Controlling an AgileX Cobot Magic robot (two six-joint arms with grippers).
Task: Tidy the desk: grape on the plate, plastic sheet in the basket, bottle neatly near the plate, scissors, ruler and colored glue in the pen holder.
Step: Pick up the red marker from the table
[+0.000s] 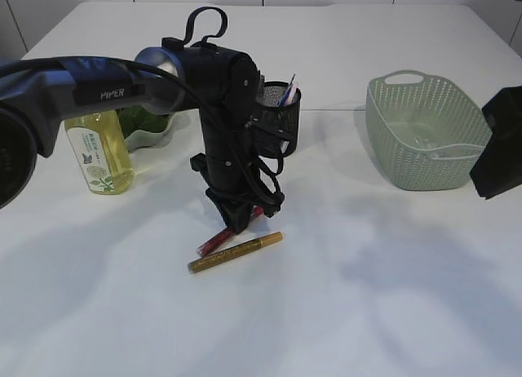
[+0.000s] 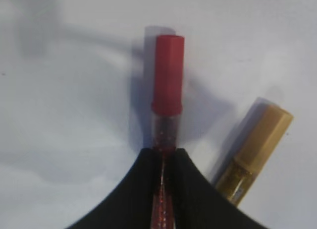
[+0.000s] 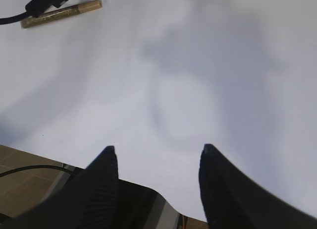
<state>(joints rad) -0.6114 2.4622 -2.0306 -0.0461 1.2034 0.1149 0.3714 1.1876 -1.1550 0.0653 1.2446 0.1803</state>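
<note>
Hiding only the middle of the red glue tube, the left gripper pinches it while the right gripper gapes above bare table.

"piper" on the left arm.

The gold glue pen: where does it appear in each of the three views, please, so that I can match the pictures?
Exterior view: the gold glue pen lies on the table, low centre, beside the red glue pen.
Left wrist view: lower right, right of the red glue pen, which is between the left jaws.
Right wrist view: top left corner.
Shared landmark: the white table.
</note>
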